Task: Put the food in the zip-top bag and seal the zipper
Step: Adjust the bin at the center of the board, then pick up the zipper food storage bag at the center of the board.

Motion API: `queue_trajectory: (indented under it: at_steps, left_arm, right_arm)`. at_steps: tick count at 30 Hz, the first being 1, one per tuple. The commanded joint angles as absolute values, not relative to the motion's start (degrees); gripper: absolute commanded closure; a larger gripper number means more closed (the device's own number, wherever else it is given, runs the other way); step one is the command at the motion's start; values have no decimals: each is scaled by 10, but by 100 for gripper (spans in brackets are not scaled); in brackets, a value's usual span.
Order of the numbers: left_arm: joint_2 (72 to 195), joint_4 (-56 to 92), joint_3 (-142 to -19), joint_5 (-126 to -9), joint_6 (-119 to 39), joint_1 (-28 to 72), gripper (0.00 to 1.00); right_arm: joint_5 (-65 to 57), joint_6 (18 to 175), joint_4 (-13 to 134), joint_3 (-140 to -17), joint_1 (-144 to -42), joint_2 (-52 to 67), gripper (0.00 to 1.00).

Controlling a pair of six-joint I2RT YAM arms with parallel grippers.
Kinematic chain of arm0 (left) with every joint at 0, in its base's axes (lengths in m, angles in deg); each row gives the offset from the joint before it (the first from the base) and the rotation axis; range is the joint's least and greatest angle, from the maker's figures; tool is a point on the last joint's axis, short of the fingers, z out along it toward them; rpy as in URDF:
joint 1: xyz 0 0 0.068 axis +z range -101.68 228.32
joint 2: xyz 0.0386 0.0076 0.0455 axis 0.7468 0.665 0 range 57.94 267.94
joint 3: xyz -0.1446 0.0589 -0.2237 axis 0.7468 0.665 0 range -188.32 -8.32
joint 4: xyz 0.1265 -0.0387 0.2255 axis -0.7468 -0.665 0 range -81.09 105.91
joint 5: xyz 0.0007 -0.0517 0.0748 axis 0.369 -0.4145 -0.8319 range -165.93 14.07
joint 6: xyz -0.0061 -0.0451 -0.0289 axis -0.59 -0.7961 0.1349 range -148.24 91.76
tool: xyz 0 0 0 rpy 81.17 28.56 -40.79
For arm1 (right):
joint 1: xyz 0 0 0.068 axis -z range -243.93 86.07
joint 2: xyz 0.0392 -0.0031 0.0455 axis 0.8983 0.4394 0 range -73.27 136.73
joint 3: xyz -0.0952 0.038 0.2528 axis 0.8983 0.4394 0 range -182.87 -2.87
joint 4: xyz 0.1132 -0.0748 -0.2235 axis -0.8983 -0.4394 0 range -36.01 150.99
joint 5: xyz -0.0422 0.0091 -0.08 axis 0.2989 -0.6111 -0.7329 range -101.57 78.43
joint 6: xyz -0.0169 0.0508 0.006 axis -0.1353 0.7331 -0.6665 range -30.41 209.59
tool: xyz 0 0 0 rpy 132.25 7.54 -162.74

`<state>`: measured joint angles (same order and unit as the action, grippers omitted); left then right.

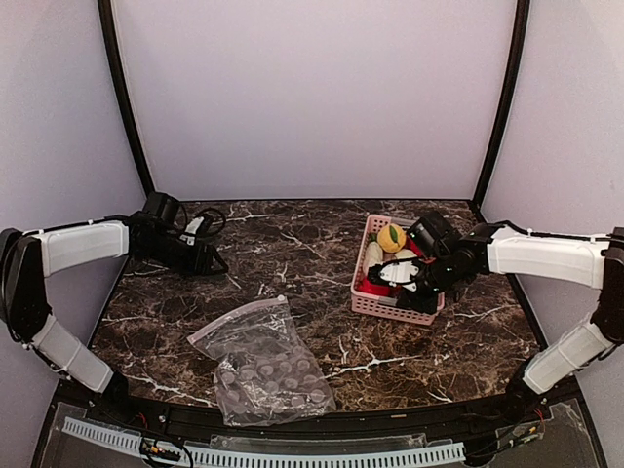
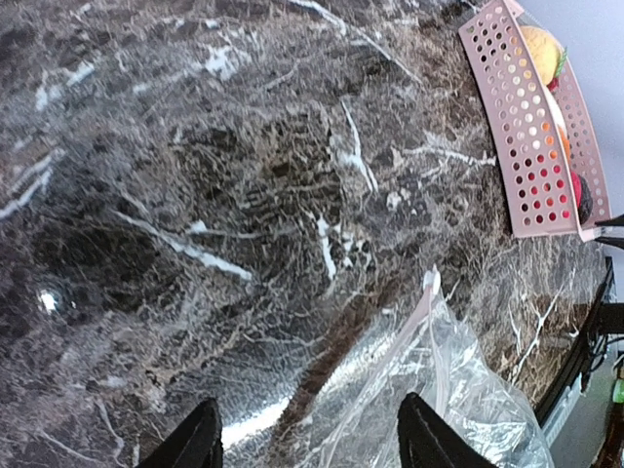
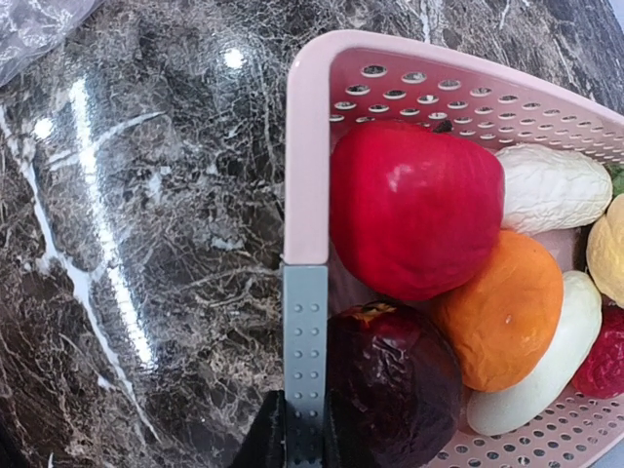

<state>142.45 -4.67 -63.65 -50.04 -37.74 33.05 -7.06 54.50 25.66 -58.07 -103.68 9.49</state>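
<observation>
grey, dotted plastic is what the right gripper has its fingers pressed together on: a wall of the basket, near a corner, rather than any piece of food. all the food sits in that basket. a red apple and a dark red piece lie against the pinched wall, with an orange and white oblong pieces beside them.

the zip-top bag lies flat on the worktop, toward the near edge and well apart from the basket. none of the food shows inside it, and its zipper edge is turned toward the left arm. the left gripper hovers spread wide over bare marble just beside the bag's mouth, holding nothing.

the step in hand looks like bringing the basket over to the bag. it would go best slid low across the worktop and not hoisted, since the thin wall may flex and the heaped fruit could roll out. the left gripper should take only the upper lip of the mouth, because the film looks floppy and slippery.
</observation>
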Motion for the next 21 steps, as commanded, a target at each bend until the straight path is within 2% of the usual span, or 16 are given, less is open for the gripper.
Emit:
queue_trajectory:
  at_steps: [1,3,7,13,21]
  left_arm:
    - [1439,-127,-615,-454,-353,328,40]
    - [1447,-144,-608,-464,-342,328,40]
    - [1452,-140,-588,-432,-344,326,41]
    - [1477,-149,-579,-424,-333,302,45]
    - [1540,-158,-599,-386,-322,290,66]
  right_arm:
    - [1,502,242,-569,-1029,44,72]
    - [34,506,232,-581,-1029,36,58]
    - [76,520,220,-600,-1030,31,46]
    - [108,541,231,-610,-1029,24,44]
    - [133,552,240,-610,-1029,37,44]
